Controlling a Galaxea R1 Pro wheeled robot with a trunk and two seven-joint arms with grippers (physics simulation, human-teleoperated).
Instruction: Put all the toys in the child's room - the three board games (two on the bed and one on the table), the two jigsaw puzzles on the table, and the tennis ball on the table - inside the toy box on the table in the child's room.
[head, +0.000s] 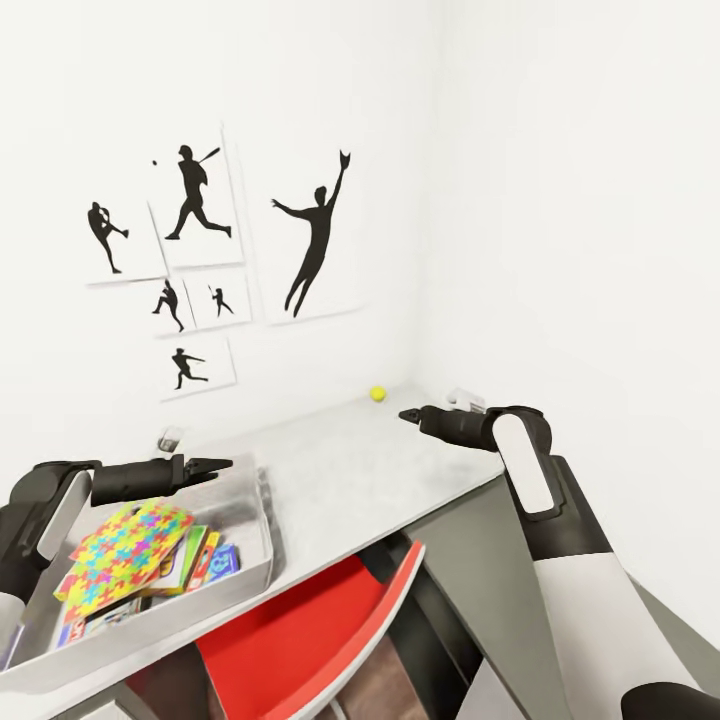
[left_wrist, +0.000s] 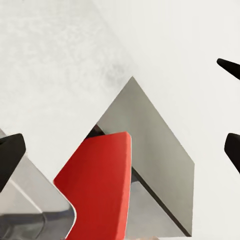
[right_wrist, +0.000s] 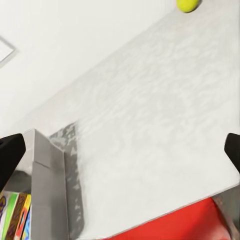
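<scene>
Ball outstanding; bin loaded.
Small yellow-green tennis ball (head: 377, 394) is lying beyond the nearer right gripper (head: 407, 414), whose jaws are standing apart, empty.

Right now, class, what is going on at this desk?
A two-armed robot is tidying toys into the toy box on the table. A jigsaw puzzle and board games already lie inside. The tennis ball sits loose near the far wall. The left gripper hangs over the box, the right gripper points toward the ball; both hold nothing.
</scene>
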